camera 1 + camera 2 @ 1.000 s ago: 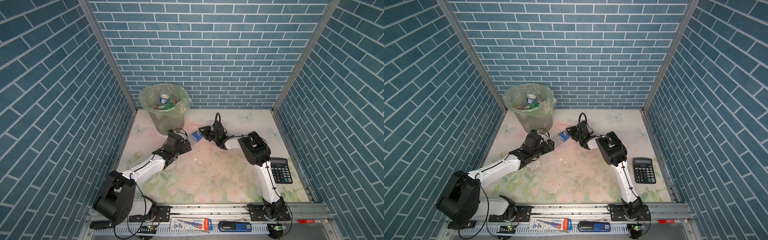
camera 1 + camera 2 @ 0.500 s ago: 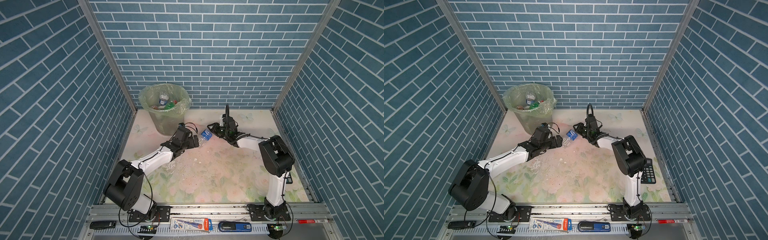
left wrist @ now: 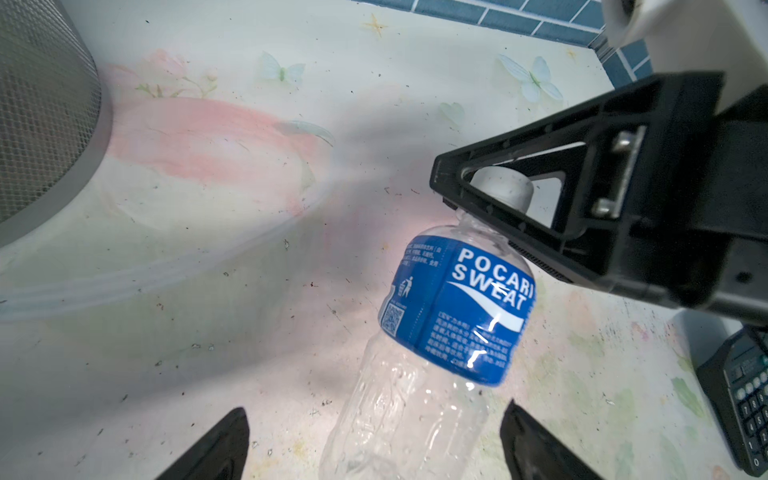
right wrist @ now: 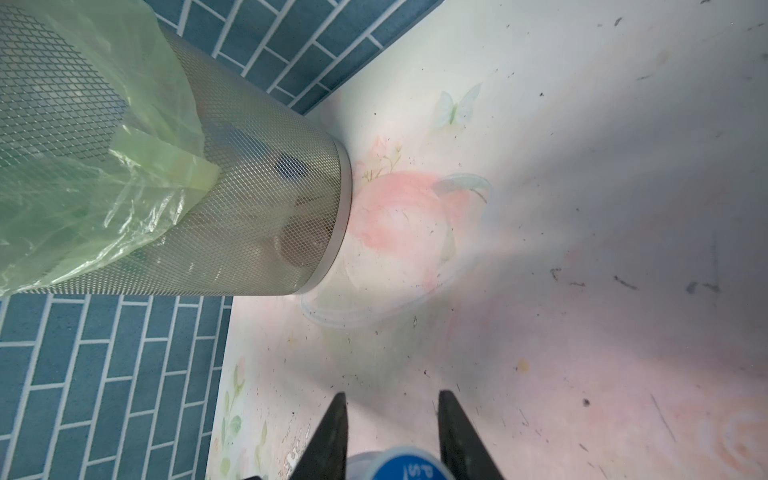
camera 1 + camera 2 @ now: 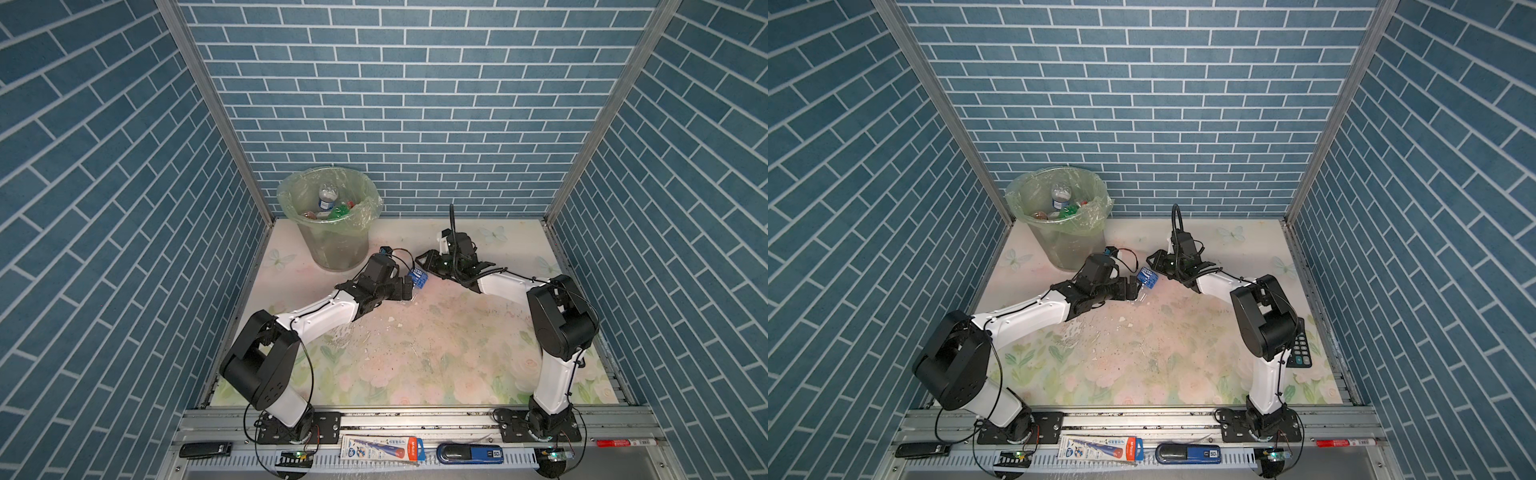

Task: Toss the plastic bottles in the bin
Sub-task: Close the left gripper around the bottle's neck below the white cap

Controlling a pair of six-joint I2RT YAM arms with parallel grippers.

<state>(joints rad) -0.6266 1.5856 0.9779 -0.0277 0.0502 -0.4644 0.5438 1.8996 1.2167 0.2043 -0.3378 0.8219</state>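
Looking at both top views, you have 1 clear bottle (image 5: 417, 277) with a blue label and a white cap between your 2 claws, about mid-table (image 5: 415, 361), to the right of the bin (image 5: 336, 245) and a little nearer than it. Your right claw (image 4: 392, 397) is clamped narrow on the bottle's neck just under the cap, and the bottle is tilted in that grip, cap toward the right arm. Your left claw (image 3: 376, 409) stands wide, 1 finger on either side of the bottle's clear lower body, with a gap showing on both sides in the left wrist view. You cannot tell whether the bottle's base touches the table. The bin stands upright in the far left corner, its pale green bag folded over the rim, with several other bottles (image 5: 328, 201) lying inside. A black calculator (image 5: 1302, 345) lies near the right edge, partly behind the right arm.
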